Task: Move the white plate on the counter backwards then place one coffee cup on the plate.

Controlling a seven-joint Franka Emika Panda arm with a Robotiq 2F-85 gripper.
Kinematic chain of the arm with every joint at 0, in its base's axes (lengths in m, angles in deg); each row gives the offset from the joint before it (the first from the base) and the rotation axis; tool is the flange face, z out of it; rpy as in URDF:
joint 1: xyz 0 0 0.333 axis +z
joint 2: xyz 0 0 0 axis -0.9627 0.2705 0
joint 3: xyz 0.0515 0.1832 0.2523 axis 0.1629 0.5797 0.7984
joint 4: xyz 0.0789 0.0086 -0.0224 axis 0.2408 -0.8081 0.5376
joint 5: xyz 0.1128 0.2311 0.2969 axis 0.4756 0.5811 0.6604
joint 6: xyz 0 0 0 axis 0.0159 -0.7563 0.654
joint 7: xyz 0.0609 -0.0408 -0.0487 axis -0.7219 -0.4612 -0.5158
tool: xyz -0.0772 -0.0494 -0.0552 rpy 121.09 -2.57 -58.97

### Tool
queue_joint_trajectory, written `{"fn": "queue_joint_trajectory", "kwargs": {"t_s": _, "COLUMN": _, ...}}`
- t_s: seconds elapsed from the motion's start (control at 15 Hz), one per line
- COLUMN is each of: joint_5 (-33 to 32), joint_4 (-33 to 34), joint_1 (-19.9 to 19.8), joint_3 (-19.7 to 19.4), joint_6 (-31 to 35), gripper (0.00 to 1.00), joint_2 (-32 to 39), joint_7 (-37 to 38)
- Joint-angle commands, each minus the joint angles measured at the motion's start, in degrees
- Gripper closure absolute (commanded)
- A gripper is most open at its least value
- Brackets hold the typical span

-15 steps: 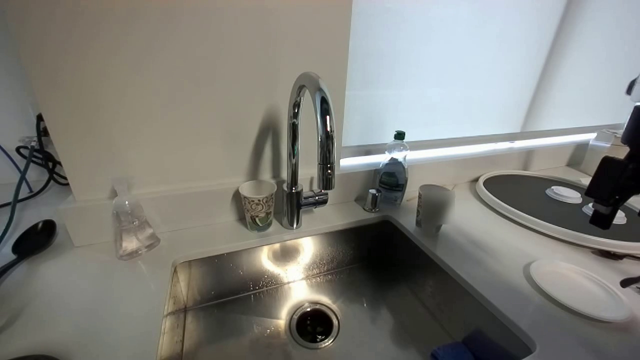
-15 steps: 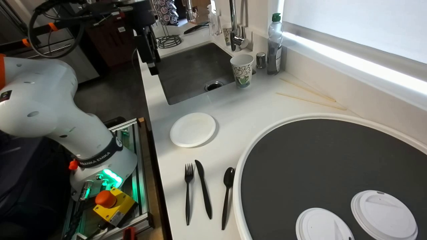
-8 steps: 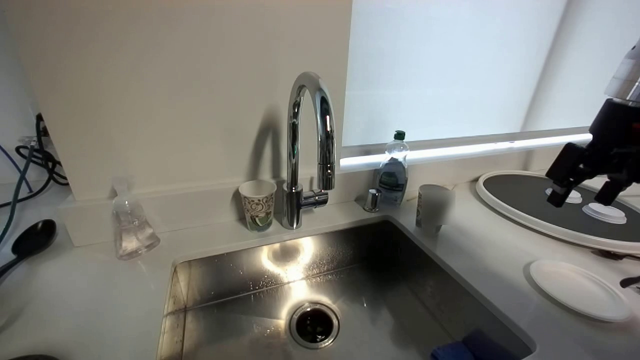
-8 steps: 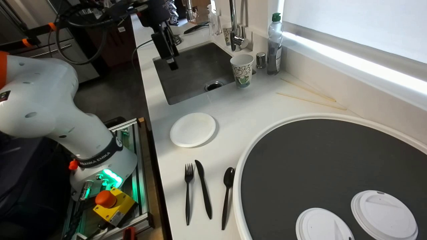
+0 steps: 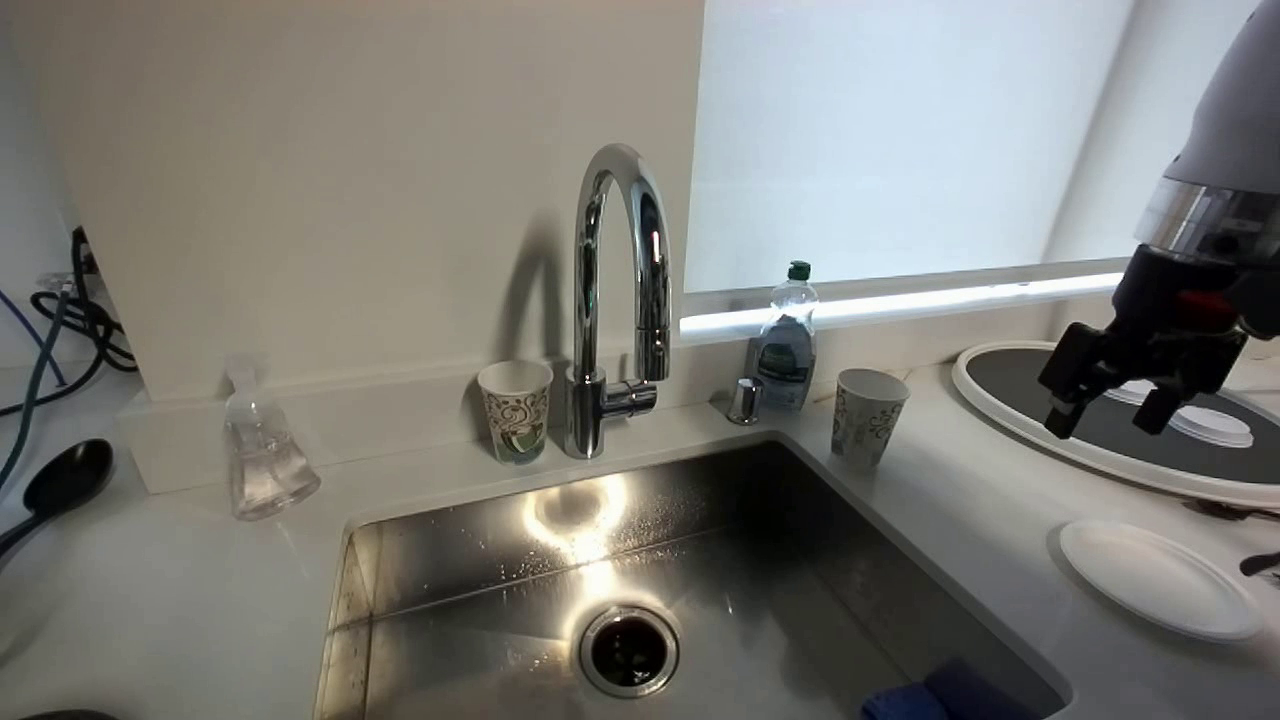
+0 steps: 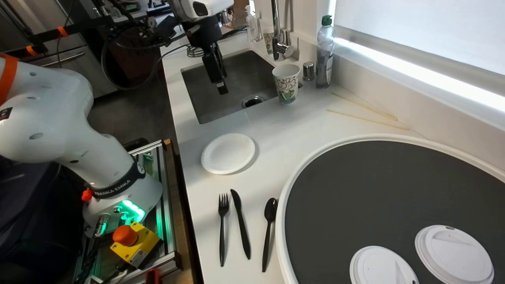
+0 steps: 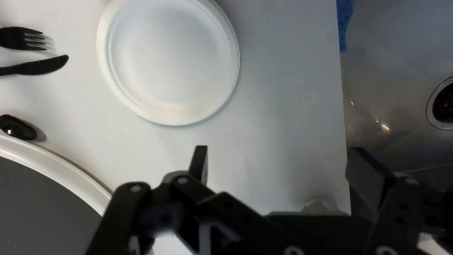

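Note:
The white plate (image 6: pixel 228 154) lies flat on the white counter (image 6: pixel 276 138). It also shows in an exterior view (image 5: pixel 1160 580) and at the top of the wrist view (image 7: pixel 173 60). The coffee cup (image 5: pixel 868 418) stands upright on the counter beside the sink's corner; a leafy pattern shows on it. It also shows in an exterior view (image 6: pixel 286 83). Only a bit of it (image 7: pixel 320 206) shows above the gripper body in the wrist view. My gripper (image 7: pixel 279 150) is open and empty, high above the counter. It also shows in both exterior views (image 5: pixel 1108 420) (image 6: pixel 222 88).
A similar patterned cup (image 5: pixel 517 412) stands by the faucet (image 5: pixel 590 300). A soap bottle (image 6: pixel 324 51) stands near the coffee cup. The sink (image 6: pixel 221 98) adjoins the plate's area. A fork (image 6: pixel 223 228), knife, spoon and large dark-topped platter (image 6: pixel 375 189) lie on the plate's opposite side.
My gripper has moved inward from the counter's front side toward the wall and the coffee cup, staying raised and empty. The plate and cups have not moved.

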State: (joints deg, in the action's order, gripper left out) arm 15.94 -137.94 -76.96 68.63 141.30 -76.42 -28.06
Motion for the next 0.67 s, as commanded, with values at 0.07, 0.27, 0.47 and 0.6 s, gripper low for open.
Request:
{"fn": "queue_joint_trajectory", "kwargs": {"t_s": 0.07, "joint_5": -1.52, "joint_4": 0.11, "joint_1": -1.20, "joint_3": -0.27, "joint_6": 1.40, "gripper": 0.00, "joint_2": 4.17, "joint_7": -0.04}}
{"fn": "queue_joint_trajectory", "kwargs": {"t_s": 0.27, "joint_5": -1.46, "joint_4": 0.10, "joint_1": -1.93, "joint_3": -1.06, "joint_6": 0.51, "gripper": 0.00, "joint_2": 5.39, "joint_7": 0.22}}
{"fn": "queue_joint_trajectory", "kwargs": {"t_s": 0.47, "joint_5": -1.03, "joint_4": 0.09, "joint_1": -1.55, "joint_3": -1.11, "joint_6": 0.17, "gripper": 0.00, "joint_2": 4.70, "joint_7": 0.12}}
{"fn": "queue_joint_trajectory", "kwargs": {"t_s": 0.6, "joint_5": -1.02, "joint_4": 0.09, "joint_1": -1.57, "joint_3": -1.19, "joint_6": 0.18, "gripper": 0.00, "joint_2": 4.92, "joint_7": 0.11}}
